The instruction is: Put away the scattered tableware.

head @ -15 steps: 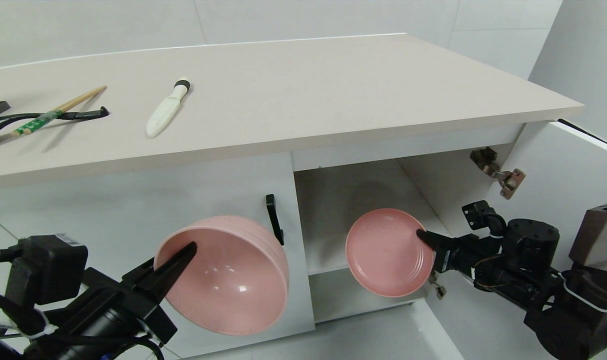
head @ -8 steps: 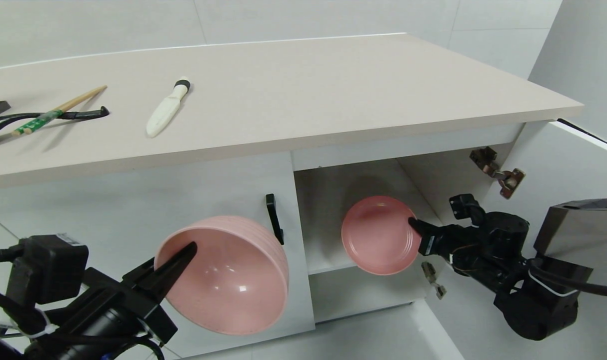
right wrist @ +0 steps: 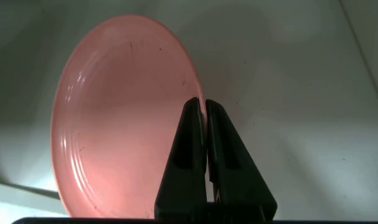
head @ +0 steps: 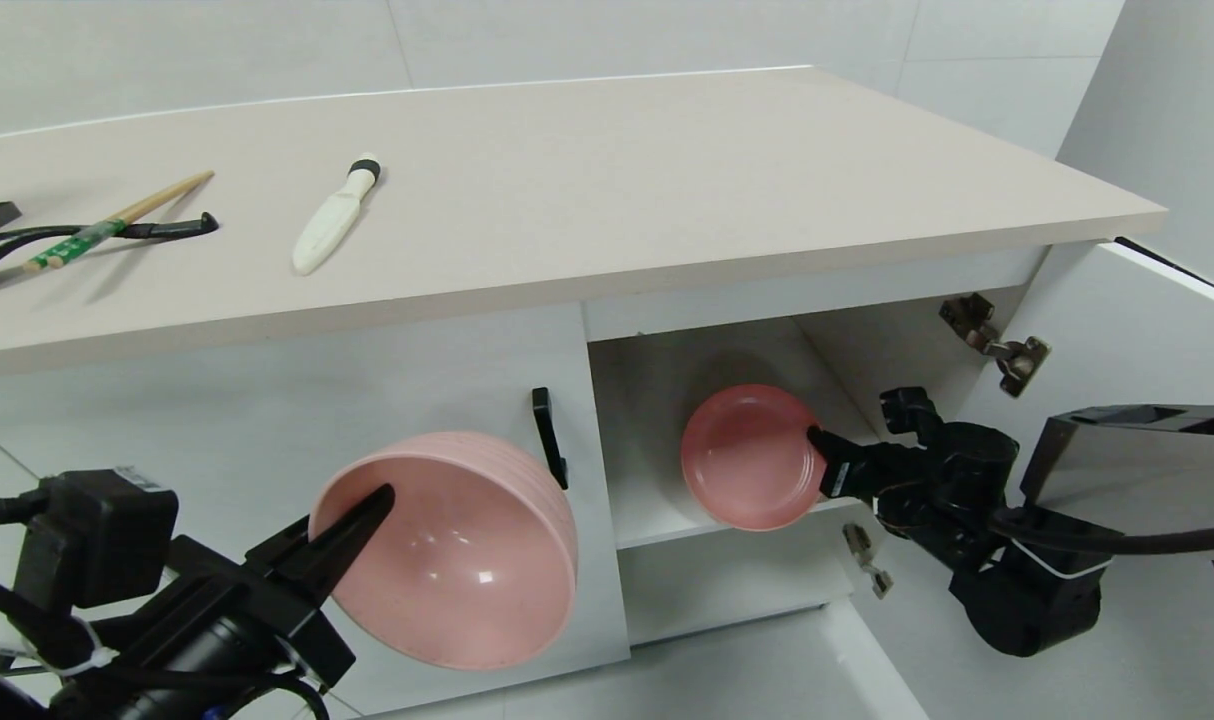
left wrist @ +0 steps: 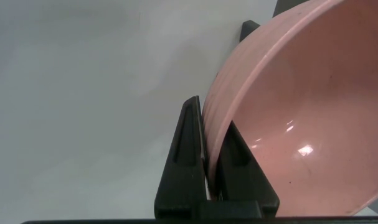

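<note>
A pink plate [head: 745,455] [right wrist: 126,112] is held on edge inside the open cabinet, over its upper shelf [head: 667,400]. My right gripper [head: 817,442] [right wrist: 205,109] is shut on the plate's right rim. At lower left, my left gripper [head: 377,497] [left wrist: 212,134] is shut on the rim of a tilted pink bowl [head: 467,560] [left wrist: 301,118], held in front of the closed left cabinet door [head: 267,400]. On the countertop lie a white-sheathed knife [head: 332,218] and a pair of chopsticks [head: 117,220].
The right cabinet door [head: 1147,330] stands open, with hinges [head: 997,345] on the cabinet side. A black handle [head: 547,435] sits on the left door just behind the bowl. A lower shelf [head: 727,590] lies under the plate. Black cables [head: 87,235] lie at the counter's left end.
My right gripper has carried the pink plate leftward and deeper into the cabinet, over the upper shelf. The left gripper and bowl have stayed still.
</note>
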